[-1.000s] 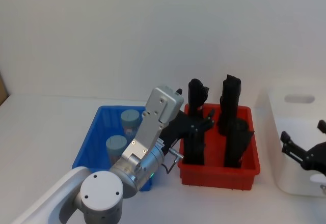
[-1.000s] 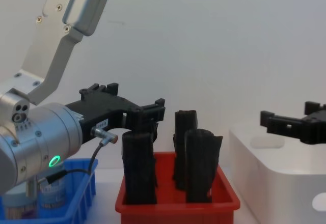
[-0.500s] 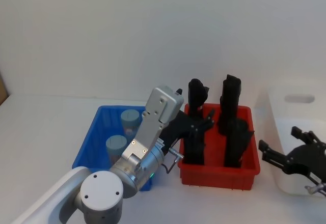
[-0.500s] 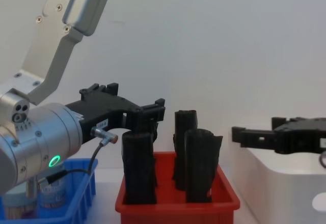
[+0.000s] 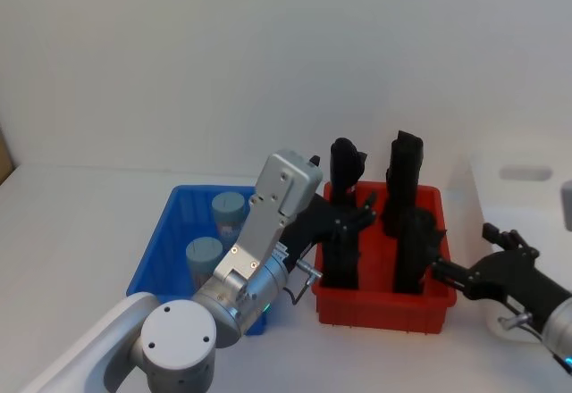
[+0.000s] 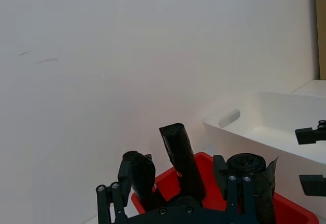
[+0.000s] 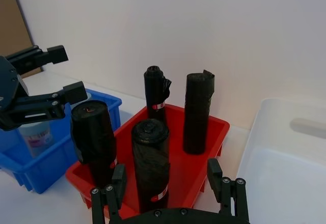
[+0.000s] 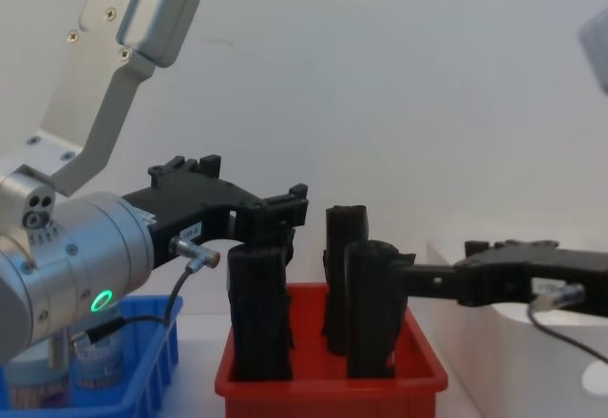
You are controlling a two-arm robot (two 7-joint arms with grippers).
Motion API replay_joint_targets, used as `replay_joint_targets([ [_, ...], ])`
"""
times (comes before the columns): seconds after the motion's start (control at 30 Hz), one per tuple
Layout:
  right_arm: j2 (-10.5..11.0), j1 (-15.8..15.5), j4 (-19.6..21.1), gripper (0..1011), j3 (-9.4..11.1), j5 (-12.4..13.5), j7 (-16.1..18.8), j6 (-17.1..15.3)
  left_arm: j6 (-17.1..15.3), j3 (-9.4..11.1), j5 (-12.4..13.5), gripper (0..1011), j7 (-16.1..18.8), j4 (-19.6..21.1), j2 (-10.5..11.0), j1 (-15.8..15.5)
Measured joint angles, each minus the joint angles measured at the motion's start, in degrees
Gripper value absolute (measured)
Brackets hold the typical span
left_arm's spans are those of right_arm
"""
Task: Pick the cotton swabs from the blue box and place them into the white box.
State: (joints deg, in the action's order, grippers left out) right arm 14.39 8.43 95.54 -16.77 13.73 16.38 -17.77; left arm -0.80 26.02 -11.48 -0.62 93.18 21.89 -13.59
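Spreading pale beneath everything, the surface (image 5: pixel 80 223) meets a plain white wall (image 5: pixel 268 54). Three containers sit in a row on it: the blue box (image 5: pixel 152 263) at the left, a red bin (image 5: pixel 384 308) in the middle, the white box (image 5: pixel 525 192) at the right. Two cotton swabs (image 5: pixel 228 207) stand upright in the blue box; four black rolls (image 5: pixel 405 179) stand in the red bin. The left hand (image 5: pixel 353 214) hovers over the red bin's left side, released and empty. The right hand (image 5: pixel 465 252), also released and empty, hangs at the bin's right end.
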Motion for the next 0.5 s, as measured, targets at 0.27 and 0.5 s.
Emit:
replay_joint_targets([
  [0.27, -2.75, 1.90, -3.76, 1001, -1.77, -2.67, -1.77, 0.54, 0.00, 0.00, 0.00, 1004, 0.00, 0.00, 0.00, 0.00],
  [0.5, -4.81, 3.51, -6.88, 1002, -2.92, -4.16, -2.97, 0.94, 0.00, 0.00, 0.00, 1004, 0.00, 0.00, 0.00, 0.00],
])
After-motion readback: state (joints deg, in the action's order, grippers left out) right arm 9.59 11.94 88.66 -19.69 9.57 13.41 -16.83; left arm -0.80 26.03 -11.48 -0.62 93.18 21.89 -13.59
